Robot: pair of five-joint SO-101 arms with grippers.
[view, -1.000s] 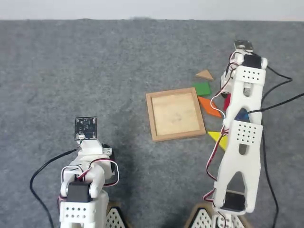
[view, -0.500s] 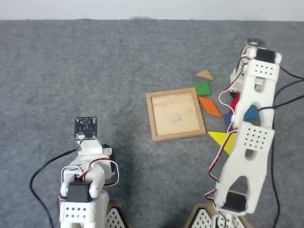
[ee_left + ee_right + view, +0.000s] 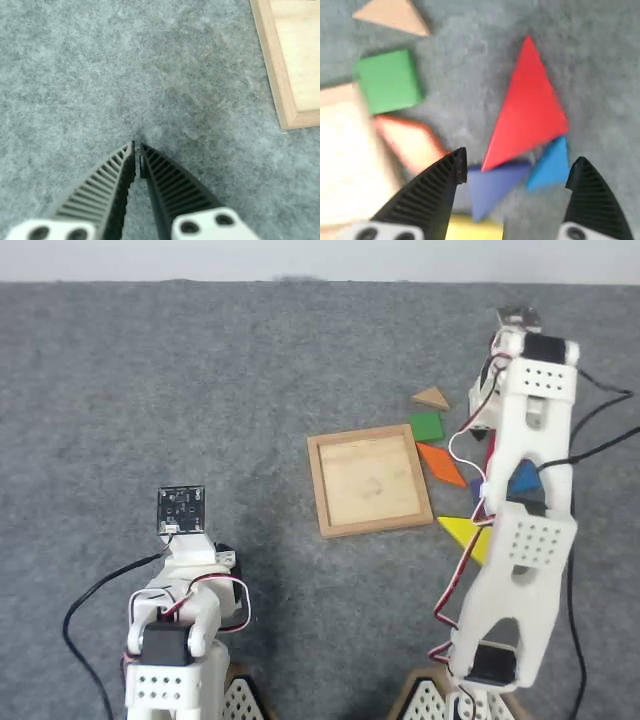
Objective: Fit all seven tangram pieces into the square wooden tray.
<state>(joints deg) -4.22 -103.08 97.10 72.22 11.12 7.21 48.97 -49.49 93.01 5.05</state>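
The square wooden tray (image 3: 320, 490) lies mid-table with nothing in it; its corner (image 3: 285, 90) also appears in the left wrist view. To its right lie the tan triangle (image 3: 431, 397), green square (image 3: 426, 426), orange parallelogram (image 3: 441, 464), yellow triangle (image 3: 466, 533) and blue triangle (image 3: 524, 478), partly under the right arm. In the right wrist view my right gripper (image 3: 520, 167) hangs open above the red triangle (image 3: 527, 110), purple triangle (image 3: 492, 185) and blue triangle (image 3: 549, 165). My left gripper (image 3: 137, 146) is shut over bare carpet, left of the tray.
Grey carpet (image 3: 200, 390) covers the whole table. The left arm's base (image 3: 180, 640) sits at the front left, far from the pieces. The right arm (image 3: 515, 540) stretches along the right side over several pieces.
The right arm swung right, then back a little to the left, uncovering the orange, yellow and blue pieces more. The left arm has stayed still.
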